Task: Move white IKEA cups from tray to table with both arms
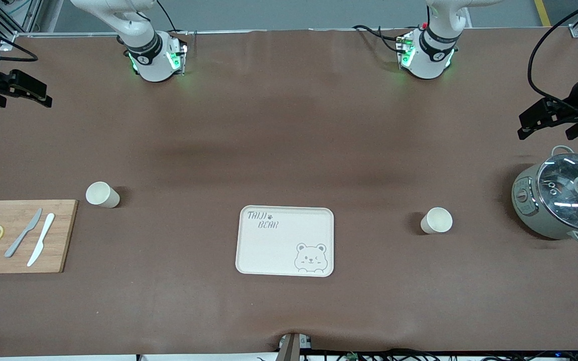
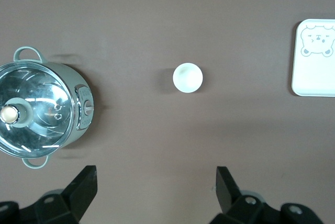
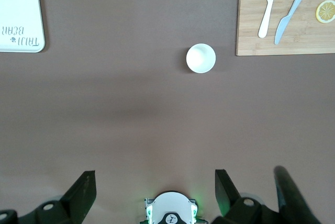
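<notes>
Front view: a brown matte desk point(image 1: 289, 125) is shown, largely bare between the arm bases and the objects. A cream rectangular tray point(image 1: 269, 250) with rounded corners lies midway along the near edge. Two white tapered cups are counted: one cup point(image 1: 102, 194) stands beside the far corner of a wooden board point(image 1: 60, 240) at the right arm's end; the second cup point(image 1: 437, 220) stands between the tray and a lidded pot point(image 1: 562, 198) at the left arm's end. Two knives and two lemon slices lie on the board. The right gripper point(image 1: 15, 90) and left gripper point(image 1: 545, 118) are held high over the desk's ends.

Left wrist view: the left gripper point(image 2: 154, 192) is spread wide, holding nothing, above the cup point(image 2: 187, 77).

Right wrist view: the right gripper point(image 3: 154, 192) is spread wide, empty, above the cup point(image 3: 201, 58).
</notes>
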